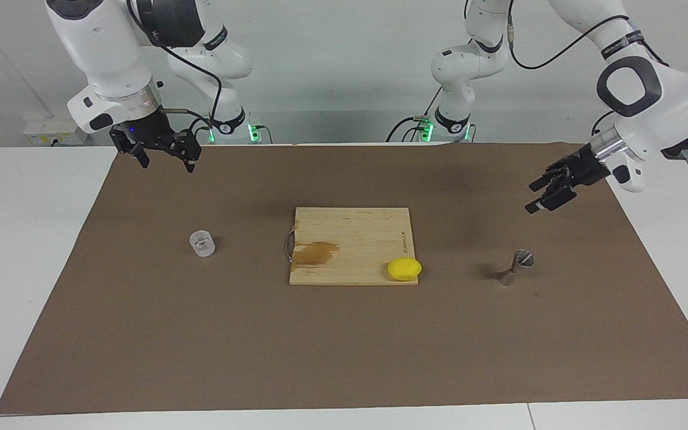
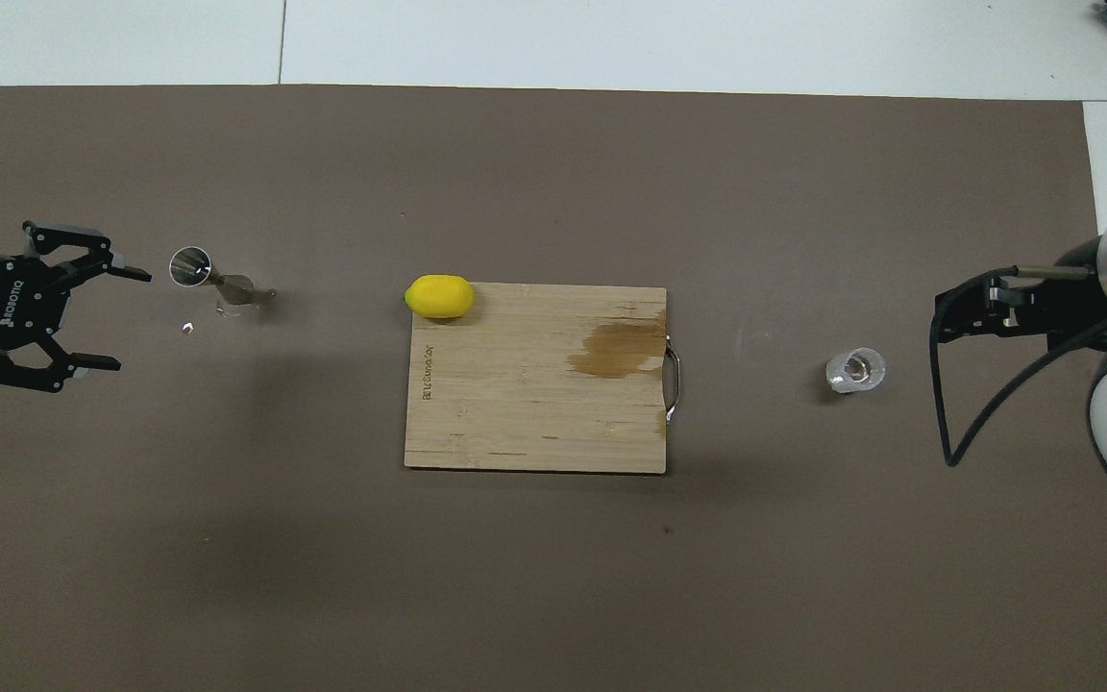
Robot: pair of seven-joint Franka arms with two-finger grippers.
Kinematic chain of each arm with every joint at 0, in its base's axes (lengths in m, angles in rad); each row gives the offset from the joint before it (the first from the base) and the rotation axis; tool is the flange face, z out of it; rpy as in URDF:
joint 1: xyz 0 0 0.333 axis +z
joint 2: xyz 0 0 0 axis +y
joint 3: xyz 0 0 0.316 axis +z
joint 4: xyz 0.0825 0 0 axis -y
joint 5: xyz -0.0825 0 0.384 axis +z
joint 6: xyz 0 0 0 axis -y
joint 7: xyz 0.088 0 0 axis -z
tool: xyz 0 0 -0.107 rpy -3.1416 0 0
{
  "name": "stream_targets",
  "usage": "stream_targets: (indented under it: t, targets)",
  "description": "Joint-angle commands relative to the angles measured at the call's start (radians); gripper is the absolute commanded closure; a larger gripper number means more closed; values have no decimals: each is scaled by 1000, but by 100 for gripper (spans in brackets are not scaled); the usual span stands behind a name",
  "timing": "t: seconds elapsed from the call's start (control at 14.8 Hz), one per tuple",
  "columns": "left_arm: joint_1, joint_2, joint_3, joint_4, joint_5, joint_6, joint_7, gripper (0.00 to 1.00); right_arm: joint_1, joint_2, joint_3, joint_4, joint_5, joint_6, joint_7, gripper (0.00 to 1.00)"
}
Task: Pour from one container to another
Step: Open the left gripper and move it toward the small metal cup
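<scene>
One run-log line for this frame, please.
stage: not started | left gripper: open, raised | right gripper: open, raised | clear cup, jigger: on mat, untouched

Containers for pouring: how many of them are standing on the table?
2. The clear cup stands toward the right arm's end of the table; the metal jigger stands toward the left arm's end. Nothing appears hidden.

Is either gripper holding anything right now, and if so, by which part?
Nothing is held. The left gripper and right gripper are open in the air; the clear cup and metal jigger stand untouched.
</scene>
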State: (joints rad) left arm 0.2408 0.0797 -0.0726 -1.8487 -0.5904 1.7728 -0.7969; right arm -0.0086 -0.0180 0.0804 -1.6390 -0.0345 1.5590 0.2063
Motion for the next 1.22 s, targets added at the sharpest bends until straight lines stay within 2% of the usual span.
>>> stream_targets:
  t: [0.0, 0.34, 0.54, 0.74, 0.95, 1.15]
  targets:
    - [34, -15, -9, -85, -144, 117, -201, 0, -14, -19, 5, -16, 19, -2, 8, 0]
    - [78, 57, -10, -155, -386, 234, -344, 0, -14, -19, 5, -16, 19, -2, 8, 0]
    - [83, 123, -12, -161, -463, 243, -387, 0, -14, -19, 5, -18, 19, -2, 8, 0]
    - [84, 147, -12, -175, -563, 267, -384, 0, -14, -19, 5, -16, 19, -1, 8, 0]
    - [91, 192, -12, -173, -611, 286, -374, 0, -14, -19, 5, -18, 19, -1, 8, 0]
    - [80, 200, -15, -170, -628, 300, -357, 1, -14, -19, 5, -18, 19, 0, 8, 0]
